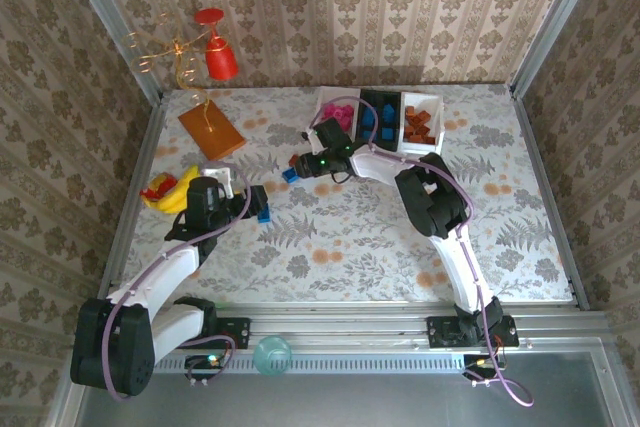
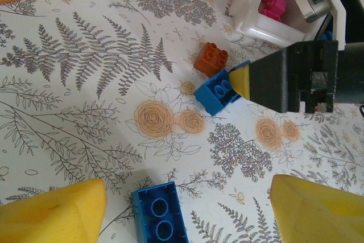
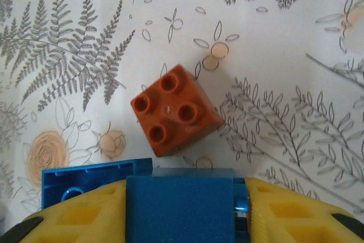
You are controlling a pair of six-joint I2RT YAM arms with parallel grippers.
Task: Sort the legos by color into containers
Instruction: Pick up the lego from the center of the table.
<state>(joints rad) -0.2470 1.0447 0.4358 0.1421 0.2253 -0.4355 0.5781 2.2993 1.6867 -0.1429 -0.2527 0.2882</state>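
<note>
Floral tablecloth (image 1: 350,237), yellow banana toy (image 1: 170,192), orange board (image 1: 210,130), red goblet (image 1: 218,52) back-left.

Bright, even, diffuse light falls throughout, and shadows are faint and soft-edged. In the right wrist view the square brown-orange plastic brick (image 3: 176,109) is sharp, while the yellow foam finger pads (image 3: 85,220) below it blur. In the left wrist view the glossy white plastic tray (image 2: 250,12) up-right of that brick glares, nearly washed out.

Blue lego (image 3: 179,209) partly behind yellow jaws
</note>
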